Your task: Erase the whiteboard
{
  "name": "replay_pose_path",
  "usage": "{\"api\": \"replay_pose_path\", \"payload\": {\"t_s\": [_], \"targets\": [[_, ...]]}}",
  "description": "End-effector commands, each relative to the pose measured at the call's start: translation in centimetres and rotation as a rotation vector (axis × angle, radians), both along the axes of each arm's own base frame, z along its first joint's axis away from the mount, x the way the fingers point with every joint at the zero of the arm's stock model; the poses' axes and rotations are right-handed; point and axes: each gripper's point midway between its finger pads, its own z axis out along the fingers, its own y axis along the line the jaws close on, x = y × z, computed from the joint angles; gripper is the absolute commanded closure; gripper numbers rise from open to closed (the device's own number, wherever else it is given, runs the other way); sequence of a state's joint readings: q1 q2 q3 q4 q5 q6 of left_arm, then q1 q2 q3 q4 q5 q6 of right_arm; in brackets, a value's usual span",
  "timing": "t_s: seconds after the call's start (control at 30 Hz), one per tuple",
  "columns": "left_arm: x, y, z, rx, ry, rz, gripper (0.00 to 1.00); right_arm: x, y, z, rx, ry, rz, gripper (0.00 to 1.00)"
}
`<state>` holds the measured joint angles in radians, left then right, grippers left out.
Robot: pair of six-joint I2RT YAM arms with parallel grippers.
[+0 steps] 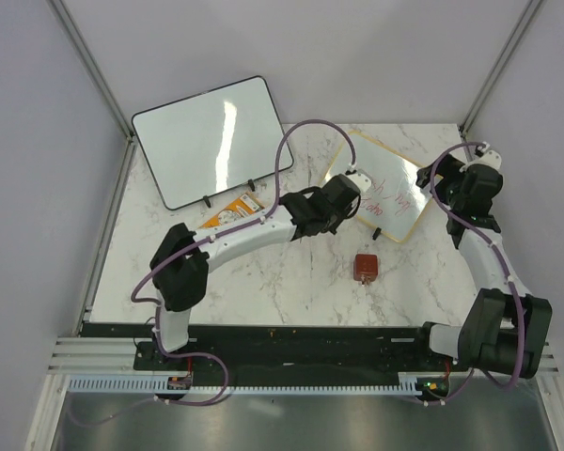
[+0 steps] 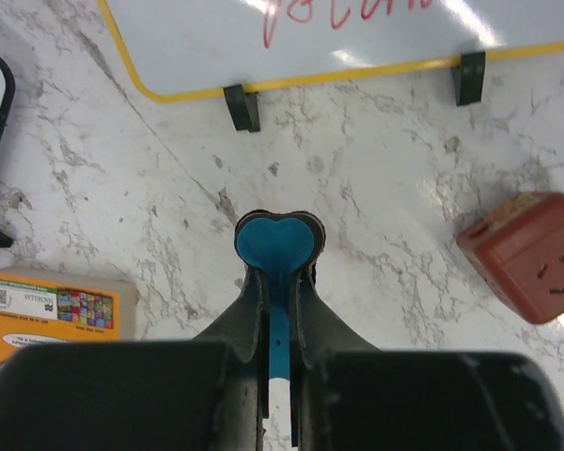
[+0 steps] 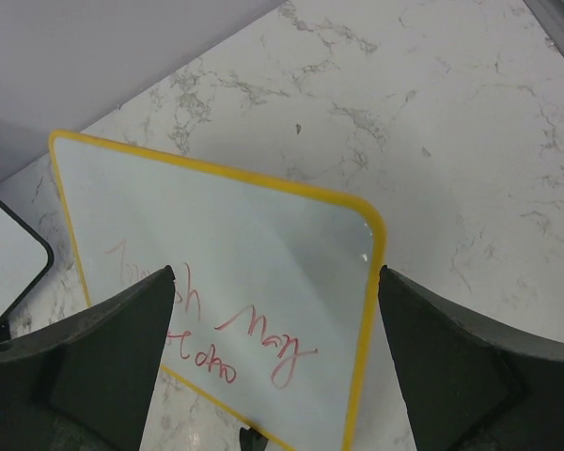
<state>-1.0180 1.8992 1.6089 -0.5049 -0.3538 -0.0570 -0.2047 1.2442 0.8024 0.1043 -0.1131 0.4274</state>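
Here the left gripper (image 2: 280, 274) clenches a blue pad (image 2: 279, 242). The right gripper (image 3: 274, 287) gapes over the whiteboard (image 3: 216, 207), tabletop's (image 1: 263, 282) far-right corner.

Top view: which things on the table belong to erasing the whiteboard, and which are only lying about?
For the job: yellow-framed whiteboard with red writing; blue heart-shaped pad, clamped in the left gripper.
Lying about: black-framed blank whiteboard; orange box; red-brown plug cube.
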Motion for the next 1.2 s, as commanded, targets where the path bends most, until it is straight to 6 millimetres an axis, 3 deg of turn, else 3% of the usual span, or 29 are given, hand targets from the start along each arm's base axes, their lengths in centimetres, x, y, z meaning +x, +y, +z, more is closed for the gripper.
{"api": "replay_pose_path", "payload": {"t_s": [0.0,0.03,0.17,0.23,0.3,0.33,0.37,0.43,0.47,0.57,0.9,1.17], "targets": [[3.6,-0.4,1.1,-0.015,-0.005,-0.002,0.98,1.2,-2.2,0.4,0.082,-0.019,-0.048,0.04],[4.4,-0.9,1.7,-0.040,-0.010,-0.001,0.98,1.5,-2.4,0.7,0.101,-0.052,-0.037,0.04],[6.5,-1.2,1.8,-0.056,-0.004,0.009,0.98,1.1,-4.7,-1.1,0.129,-0.032,-0.069,0.05],[7.7,-1.2,1.8,-0.044,-0.018,0.000,0.98,1.2,-4.8,-1.2,0.125,-0.052,-0.045,0.06],[8.7,-0.9,1.5,-0.047,-0.011,0.013,0.98,1.1,-4.0,-2.6,0.170,-0.047,0.012,0.08],[8.9,-1.2,1.9,-0.067,-0.007,0.011,0.98,1.6,-3.7,-1.8,0.191,-0.100,0.039,0.11],[9.3,-1.1,1.4,-0.067,0.004,0.018,0.98,1.5,-3.1,-2.9,0.227,-0.096,0.061,0.20],[10.0,-1.1,1.5,-0.085,0.012,0.027,0.98,1.9,-2.1,-2.5,0.251,-0.145,0.119,0.20],[10.1,-1.3,1.1,-0.088,0.023,0.019,0.98,1.9,-1.9,-3.7,0.287,-0.126,0.121,0.20],[10.4,-1.7,1.5,-0.118,0.033,0.029,0.98,2.2,-1.1,-4.4,0.308,-0.138,0.176,0.20],[11.9,-4.0,1.6,-0.166,0.024,0.012,0.98,3.0,-0.5,-3.8,0.331,-0.223,0.232,0.30],[13.9,-4.9,0.7,-0.171,-0.011,0.028,0.98,2.8,0.7,-5.0,0.413,-0.233,0.289,0.64]]}}
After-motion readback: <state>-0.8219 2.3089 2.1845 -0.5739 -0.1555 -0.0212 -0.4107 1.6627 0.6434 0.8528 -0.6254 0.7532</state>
